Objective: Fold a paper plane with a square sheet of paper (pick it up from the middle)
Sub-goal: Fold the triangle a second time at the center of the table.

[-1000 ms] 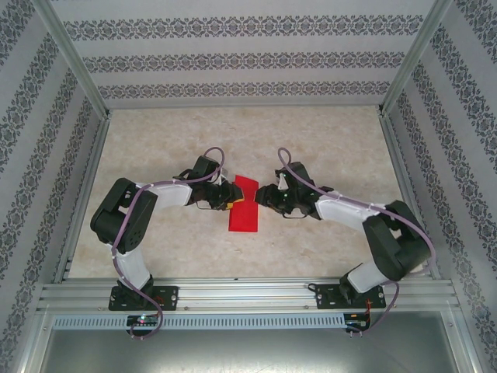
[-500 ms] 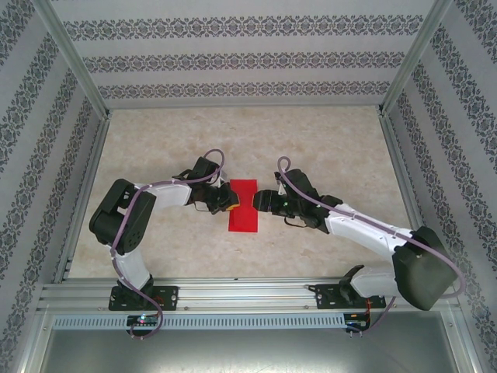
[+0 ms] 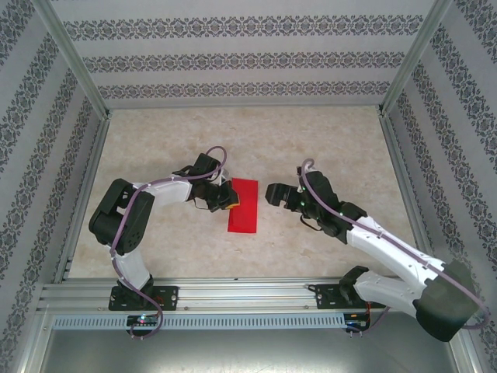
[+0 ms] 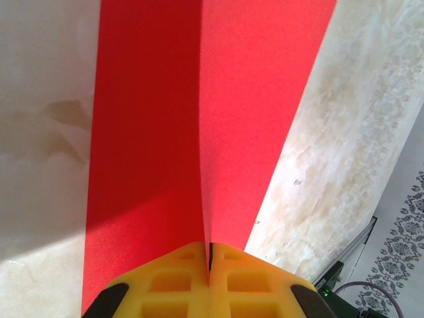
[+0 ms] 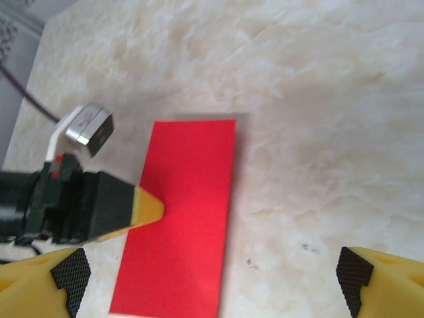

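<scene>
- Left gripper (image 3: 225, 196) — jaws just closed, pinching the square sheet of paper (image 3: 244, 206), folded in half, mid-table.
- Right gripper (image 3: 273, 193) — spread wide, empty, drawn back right: left alone holds the fold.

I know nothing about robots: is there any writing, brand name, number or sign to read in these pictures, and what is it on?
No readable text anywhere.
Red sheet of paper: plain, unmarked.
Wallpaper: repeating ornaments only, no letters.
Small silver part beside the black arm in the right wrist view: too blurred to tell whether it bears a marking.
</scene>
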